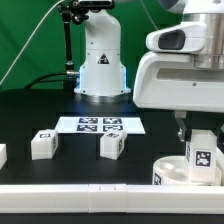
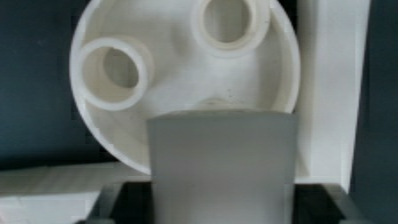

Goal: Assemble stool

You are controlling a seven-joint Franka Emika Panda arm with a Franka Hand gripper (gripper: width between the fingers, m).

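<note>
My gripper (image 1: 201,138) is at the exterior view's right, shut on a white stool leg (image 1: 203,157) that shows a black-and-white tag. The leg stands upright over the round white seat (image 1: 172,171), near the front rail; whether it touches the seat I cannot tell. In the wrist view the held leg (image 2: 221,160) fills the middle between the jaws of my gripper (image 2: 222,197). Beyond it lies the seat (image 2: 178,90), with two round sockets showing. Two more tagged legs (image 1: 42,144) (image 1: 112,145) lie loose on the black table.
The marker board (image 1: 100,125) lies flat at the middle back, in front of the robot base (image 1: 100,70). A long white rail (image 1: 90,190) runs along the front edge. Another white part (image 1: 2,155) sits at the far left edge.
</note>
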